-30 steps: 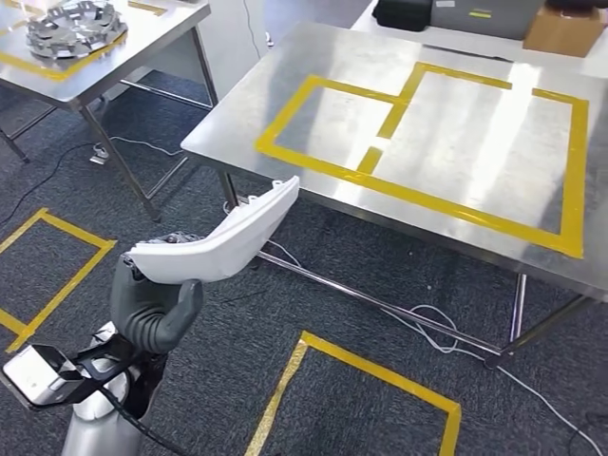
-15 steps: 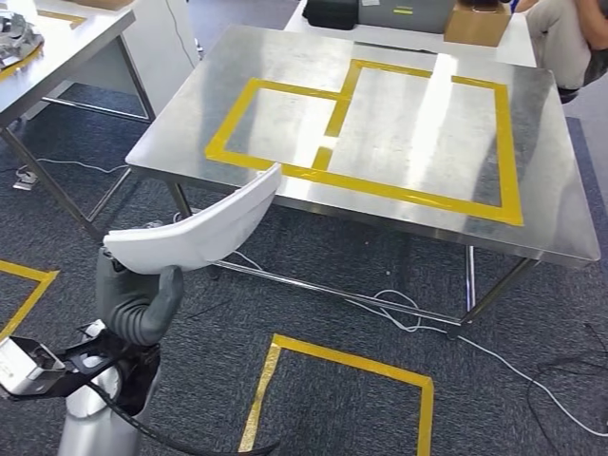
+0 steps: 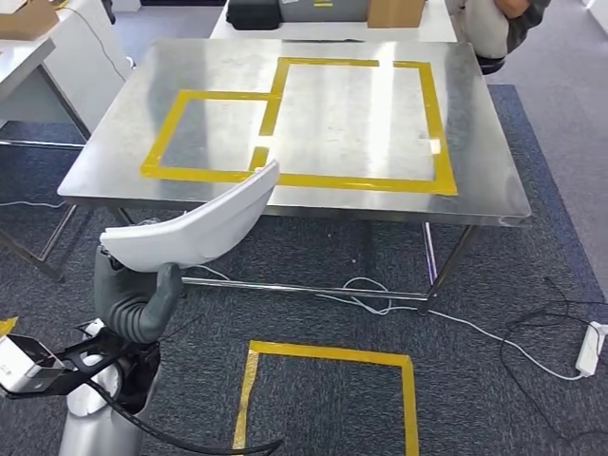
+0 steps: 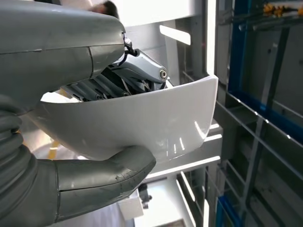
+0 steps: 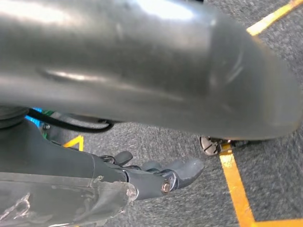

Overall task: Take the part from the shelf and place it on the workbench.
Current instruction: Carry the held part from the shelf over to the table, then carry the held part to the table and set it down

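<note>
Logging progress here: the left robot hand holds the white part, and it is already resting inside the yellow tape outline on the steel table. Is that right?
Not quite. The left robot hand does hold the white part, but it is not resting on the steel table. The head view shows it in the air in front of the table's near edge, over the carpet, with the yellow tape outline holding nothing.

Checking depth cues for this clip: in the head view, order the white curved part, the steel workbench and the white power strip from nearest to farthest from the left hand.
1. White curved part, held in the left hand.
2. Steel workbench, ahead.
3. White power strip, far right on the carpet.
</note>
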`<control>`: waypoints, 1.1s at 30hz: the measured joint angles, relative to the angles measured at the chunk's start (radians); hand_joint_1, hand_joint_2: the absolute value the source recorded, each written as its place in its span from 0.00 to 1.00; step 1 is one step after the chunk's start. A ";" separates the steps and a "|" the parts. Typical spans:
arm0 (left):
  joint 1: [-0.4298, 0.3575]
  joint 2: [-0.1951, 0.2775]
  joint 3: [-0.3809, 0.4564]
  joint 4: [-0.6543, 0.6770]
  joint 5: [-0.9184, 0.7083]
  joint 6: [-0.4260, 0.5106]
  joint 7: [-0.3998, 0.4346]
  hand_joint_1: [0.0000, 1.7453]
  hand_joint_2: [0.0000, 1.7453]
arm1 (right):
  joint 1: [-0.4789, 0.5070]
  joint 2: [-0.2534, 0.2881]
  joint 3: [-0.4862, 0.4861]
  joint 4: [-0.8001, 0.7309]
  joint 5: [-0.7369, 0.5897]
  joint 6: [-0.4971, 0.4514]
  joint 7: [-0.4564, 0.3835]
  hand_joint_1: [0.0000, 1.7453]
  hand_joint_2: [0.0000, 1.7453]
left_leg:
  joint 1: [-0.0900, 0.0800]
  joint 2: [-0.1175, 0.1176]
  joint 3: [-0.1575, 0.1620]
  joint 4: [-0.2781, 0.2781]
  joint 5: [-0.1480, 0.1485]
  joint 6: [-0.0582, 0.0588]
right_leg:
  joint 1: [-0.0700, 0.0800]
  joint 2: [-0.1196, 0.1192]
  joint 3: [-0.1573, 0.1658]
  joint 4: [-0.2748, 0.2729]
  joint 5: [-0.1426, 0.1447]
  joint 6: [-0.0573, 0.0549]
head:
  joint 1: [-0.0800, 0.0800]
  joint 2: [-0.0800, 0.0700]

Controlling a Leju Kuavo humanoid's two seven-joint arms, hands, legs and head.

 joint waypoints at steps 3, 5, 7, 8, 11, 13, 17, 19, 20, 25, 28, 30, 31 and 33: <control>0.002 -0.002 0.002 -0.002 -0.001 -0.017 0.026 1.00 1.00 | 0.000 0.000 0.010 -0.001 0.015 -0.037 0.009 0.00 0.00 | 0.002 -0.058 -0.096 0.193 -0.090 -0.008 | -0.004 0.025 -0.002 -0.001 0.002 -0.008 | -0.007 0.000; 0.004 -0.005 0.003 -0.002 0.004 -0.030 0.046 1.00 1.00 | 0.000 0.000 0.018 -0.005 0.020 -0.047 0.025 0.00 0.00 | 0.003 -0.063 -0.129 0.239 -0.080 -0.009 | -0.005 0.042 -0.003 -0.001 -0.001 -0.008 | -0.009 0.000; 0.002 -0.010 0.003 -0.002 0.018 -0.036 0.053 1.00 1.00 | 0.000 0.000 0.026 -0.008 0.020 -0.044 0.038 0.00 0.00 | 0.006 -0.064 -0.093 0.147 -0.008 -0.008 | -0.006 0.057 0.000 -0.001 -0.008 -0.006 | -0.009 0.000; 0.001 -0.012 0.004 -0.002 0.026 -0.037 0.055 1.00 1.00 | -0.001 0.000 0.030 -0.008 0.020 -0.042 0.041 0.00 0.00 | 0.009 -0.066 -0.061 0.077 0.023 -0.007 | -0.005 0.062 0.001 0.001 -0.012 -0.002 | -0.010 0.000; -0.004 -0.016 0.007 -0.002 0.043 -0.039 0.061 1.00 1.00 | -0.002 -0.001 0.041 -0.010 0.020 -0.040 0.045 0.00 0.00 | 0.011 -0.074 -0.006 -0.042 0.030 0.008 | 0.000 0.070 0.003 0.004 -0.025 0.018 | -0.016 0.000; -0.003 -0.018 0.012 -0.002 0.048 -0.044 0.065 1.00 1.00 | -0.001 -0.003 0.046 -0.010 0.019 -0.040 0.046 0.00 0.00 | 0.011 -0.074 0.008 -0.051 0.021 0.024 | -0.002 0.067 0.010 0.007 -0.024 0.030 | -0.013 0.000; -0.003 -0.020 0.021 -0.001 0.047 -0.054 0.064 1.00 1.00 | 0.001 -0.004 0.054 -0.010 0.013 -0.040 0.047 0.00 0.00 | 0.011 -0.065 0.057 -0.052 0.001 0.046 | -0.002 0.026 -0.076 0.171 -0.066 0.043 | -0.003 0.000; -0.003 -0.019 0.023 -0.001 0.036 -0.054 0.062 1.00 1.00 | 0.003 -0.004 0.058 -0.010 0.009 -0.040 0.047 0.00 0.00 | 0.011 -0.061 0.083 -0.052 -0.017 0.047 | -0.002 0.019 -0.160 0.271 -0.113 0.045 | -0.002 0.000; -0.003 -0.019 0.024 -0.001 0.032 -0.053 0.061 1.00 1.00 | 0.004 -0.004 0.060 -0.010 0.006 -0.039 0.047 0.00 0.00 | 0.012 -0.061 0.098 -0.052 -0.028 0.046 | -0.002 0.018 -0.185 0.281 -0.132 0.045 | -0.002 0.000; -0.006 -0.019 0.024 0.000 0.030 -0.055 0.064 1.00 1.00 | 0.010 -0.005 0.067 -0.009 -0.005 -0.039 0.043 0.00 0.00 | 0.011 -0.061 0.184 -0.053 -0.111 0.023 | 0.000 0.000 -0.175 0.073 0.062 0.028 | 0.002 0.000; -0.012 -0.019 0.021 -0.001 0.028 -0.056 0.068 1.00 1.00 | 0.011 -0.004 0.072 -0.009 -0.009 -0.039 0.043 0.00 0.00 | 0.009 -0.061 0.190 -0.042 -0.107 0.002 | 0.001 0.003 -0.163 0.063 0.098 0.007 | -0.003 0.000; -0.015 -0.018 0.020 -0.001 0.028 -0.056 0.067 1.00 1.00 | 0.011 -0.004 0.075 -0.009 -0.010 -0.039 0.042 0.00 0.00 | 0.010 -0.062 0.136 0.050 -0.069 -0.009 | -0.002 0.008 -0.145 0.049 0.088 -0.005 | -0.005 0.000; -0.015 -0.017 0.021 -0.001 0.028 -0.055 0.067 1.00 1.00 | 0.012 -0.004 0.075 -0.009 -0.011 -0.039 0.041 0.00 0.00 | 0.010 -0.063 0.094 0.112 -0.070 -0.011 | -0.004 0.011 -0.133 0.039 0.083 -0.010 | -0.006 0.000; -0.016 -0.017 0.022 -0.001 0.028 -0.055 0.067 1.00 1.00 | 0.012 -0.004 0.075 -0.009 -0.011 -0.039 0.042 0.00 0.00 | 0.009 -0.064 0.016 0.200 -0.132 -0.013 | -0.003 0.018 -0.112 0.026 0.072 -0.016 | -0.007 0.000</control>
